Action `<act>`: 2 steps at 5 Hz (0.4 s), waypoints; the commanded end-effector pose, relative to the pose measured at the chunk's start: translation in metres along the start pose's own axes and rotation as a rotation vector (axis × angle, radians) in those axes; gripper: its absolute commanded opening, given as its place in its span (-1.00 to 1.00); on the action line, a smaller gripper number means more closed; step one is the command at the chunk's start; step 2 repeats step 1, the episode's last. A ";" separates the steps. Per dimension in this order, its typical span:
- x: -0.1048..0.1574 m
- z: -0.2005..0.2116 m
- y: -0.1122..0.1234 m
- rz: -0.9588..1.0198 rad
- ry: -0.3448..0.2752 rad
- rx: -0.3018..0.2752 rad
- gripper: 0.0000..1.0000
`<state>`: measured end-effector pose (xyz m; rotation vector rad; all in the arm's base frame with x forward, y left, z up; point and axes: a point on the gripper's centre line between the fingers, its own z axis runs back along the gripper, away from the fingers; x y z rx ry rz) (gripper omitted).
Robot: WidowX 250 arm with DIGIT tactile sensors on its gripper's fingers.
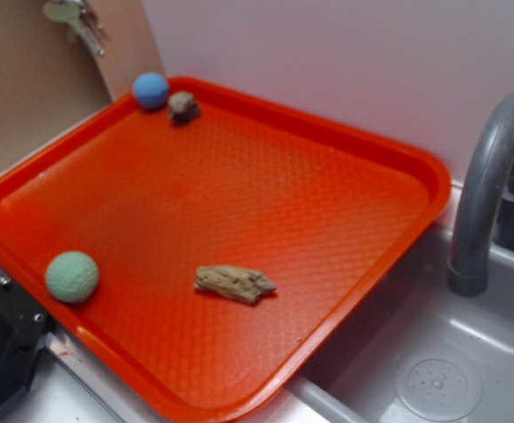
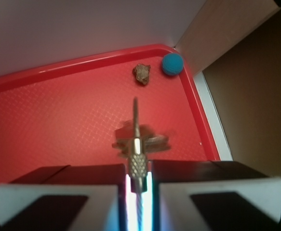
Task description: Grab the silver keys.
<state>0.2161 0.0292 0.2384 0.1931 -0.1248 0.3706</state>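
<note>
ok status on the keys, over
gripper shut on the silver keys. keys hanging above the orange tray, a bit blurred. nothing in the way, blue ball sits off in the corner.

On the tray, two balls sit well apart — one in the far corner with a small lump just beside it, the other near the front-left rim. A wood-like piece lies nearer the front edge. Right of the tray, a sink with its faucet.
</note>
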 end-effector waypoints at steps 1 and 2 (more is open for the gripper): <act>-0.005 -0.001 0.002 0.060 -0.034 0.000 -1.00; -0.005 -0.001 0.002 0.060 -0.034 0.000 -1.00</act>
